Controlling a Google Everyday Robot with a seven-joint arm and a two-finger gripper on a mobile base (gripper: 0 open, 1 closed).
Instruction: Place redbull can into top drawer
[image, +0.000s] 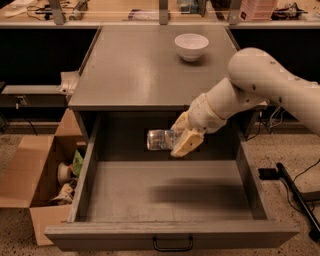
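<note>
Over the far half of the open top drawer (170, 192), just in front of the cabinet face: gripper (183, 139), pinching the right end of the redbull can (160, 140). Holds it lying sideways, left to right, well above the bare grey drawer floor, touching nothing else. Reaches in from the right on the white arm (260, 82), just below the front edge of the cabinet top (145, 75). Seems ready to lower and let go; not yet placed. Could go wrong in a few ways. If released from this height: likely to land hard, bounce, and roll across the flat floor toward the near or far wall, perhaps denting. If lowered carelessly: may tilt or slide out of the pinch, being gripped only at one end. If raised or drawn back too far: might strike the cabinet edge with wrist or can. Away on the far right of the top, white bowl (191, 46), well apart and in no danger; left of the drawer, on the ground, cardboard box (25, 175), out of the path.
</note>
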